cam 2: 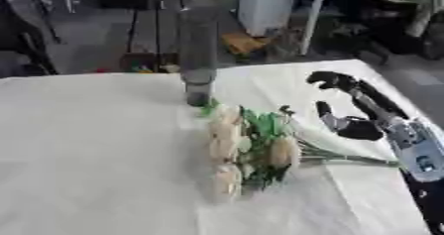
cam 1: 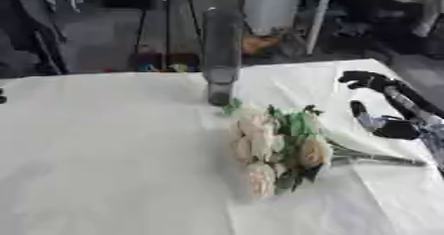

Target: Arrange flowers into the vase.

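From where I sit, nothing has gone into the vase (cam 1: 222,55) yet: it stands upright and empty near the far edge of the table (cam 1: 104,154), a tall clear cylinder, and the bunch of flowers (cam 1: 276,152) lies flat on the white cloth just in front of it, pale blooms toward the middle of the table and stems (cam 2: 347,158) trailing off to my right. My right hand (cam 2: 351,107) hovers over the stem end, fingers spread wide and curved, thumb apart, holding nothing, not touching the stems as far as I can tell. My left hand shows only as fingertips at the left edge of the left eye's view. So the whole job remains: grasp the stems, lift, stand the bunch in the vase. I can read no brand, label or writing anywhere
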You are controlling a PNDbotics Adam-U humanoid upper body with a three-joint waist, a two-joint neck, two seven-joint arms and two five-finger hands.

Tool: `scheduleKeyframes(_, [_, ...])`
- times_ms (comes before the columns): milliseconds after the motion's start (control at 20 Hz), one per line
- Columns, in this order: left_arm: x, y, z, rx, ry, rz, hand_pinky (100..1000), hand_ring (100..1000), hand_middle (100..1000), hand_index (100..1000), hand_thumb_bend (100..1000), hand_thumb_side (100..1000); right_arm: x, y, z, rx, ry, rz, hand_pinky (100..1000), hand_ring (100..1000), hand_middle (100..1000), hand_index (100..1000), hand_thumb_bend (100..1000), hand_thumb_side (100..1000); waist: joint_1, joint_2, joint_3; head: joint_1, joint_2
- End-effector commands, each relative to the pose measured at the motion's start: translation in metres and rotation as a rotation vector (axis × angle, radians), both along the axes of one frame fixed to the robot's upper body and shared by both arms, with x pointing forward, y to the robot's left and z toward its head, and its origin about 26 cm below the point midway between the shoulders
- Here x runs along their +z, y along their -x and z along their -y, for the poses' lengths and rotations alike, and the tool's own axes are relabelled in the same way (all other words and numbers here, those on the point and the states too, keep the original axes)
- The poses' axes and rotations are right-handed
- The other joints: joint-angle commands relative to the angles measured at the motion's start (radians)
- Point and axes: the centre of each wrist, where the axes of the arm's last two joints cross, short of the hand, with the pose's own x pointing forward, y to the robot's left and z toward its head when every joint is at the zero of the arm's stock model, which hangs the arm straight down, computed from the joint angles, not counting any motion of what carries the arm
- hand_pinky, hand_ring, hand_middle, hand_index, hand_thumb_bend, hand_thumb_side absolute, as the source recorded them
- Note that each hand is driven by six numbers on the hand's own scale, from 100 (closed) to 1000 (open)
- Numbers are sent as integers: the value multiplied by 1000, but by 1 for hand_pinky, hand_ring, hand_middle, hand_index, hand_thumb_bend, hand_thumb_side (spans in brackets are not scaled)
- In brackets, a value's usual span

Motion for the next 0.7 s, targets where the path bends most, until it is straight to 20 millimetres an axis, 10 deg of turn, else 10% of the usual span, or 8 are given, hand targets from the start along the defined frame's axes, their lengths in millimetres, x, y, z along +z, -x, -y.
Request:
scheduleKeyframes(50, [8, -1, -1, -11, -21, 19, 591, 593, 673, 680, 712, 616, 11, 0, 8, 120, 135, 29, 833, 986, 846, 954, 120, 457, 0, -10, -1, 2, 6])
scheduleKeyframes(700, [5, -1, -1, -18, -23, 7, 591, 592, 674, 679, 710, 619, -2, 4, 5, 166, 220, -38, 836, 999, 851, 956, 291, 388, 2, -9, 0, 3, 8])
